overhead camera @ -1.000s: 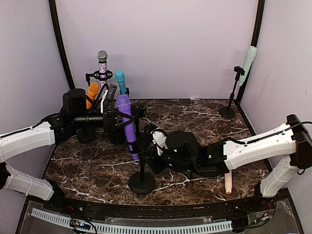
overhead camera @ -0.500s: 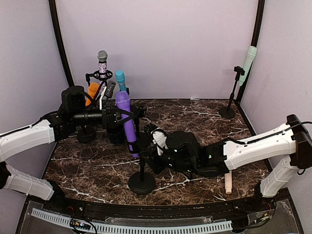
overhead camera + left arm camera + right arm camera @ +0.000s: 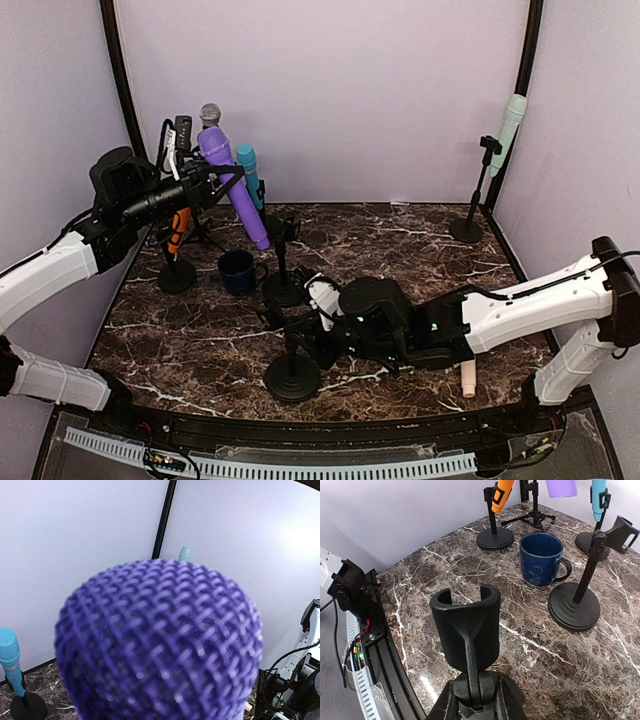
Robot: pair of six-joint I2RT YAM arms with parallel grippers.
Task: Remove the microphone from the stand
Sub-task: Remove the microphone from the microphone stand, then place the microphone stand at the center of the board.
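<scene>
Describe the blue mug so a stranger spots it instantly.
On the dark marble tabletop, look to the far left part. There a glossy dark blue ceramic mug stands upright between the orange microphone's stand and an empty black clip stand. It is the only squat, handled cup among thin black poles.

Purple microphone (image 3: pixel 237 195), black stand (image 3: pixel 467 630), veined surface (image 3: pixel 200 340)
The microphone's head shows a purple woven mesh; the surface is dark brown marble with white veins; the mug (image 3: pixel 540 557) is navy blue.
</scene>
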